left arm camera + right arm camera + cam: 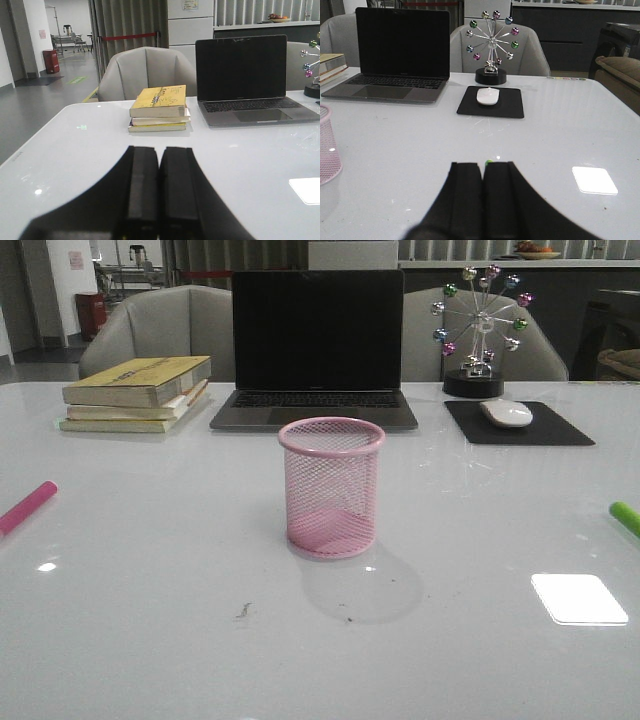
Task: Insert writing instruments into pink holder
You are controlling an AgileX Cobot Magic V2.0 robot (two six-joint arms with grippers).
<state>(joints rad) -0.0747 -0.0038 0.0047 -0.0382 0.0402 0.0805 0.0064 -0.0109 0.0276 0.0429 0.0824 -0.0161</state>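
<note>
Pink holder [331, 487] upright at centre of white bench [150, 620], empty, in front of laptop [316, 345]. Magenta marker [25, 508] flat at far left bench edge; green marker [625, 517] flat at far right edge, both well apart from holder. Left gripper [159, 192] closed, fingers touching, nothing held, aimed toward book stack [159, 108]. Right gripper [482, 197] closed and empty, green marker tip [489, 161] just beyond fingertips; holder rim [326, 145] off to one side. Mouse [506, 412] on black pad [518, 424].
</note>
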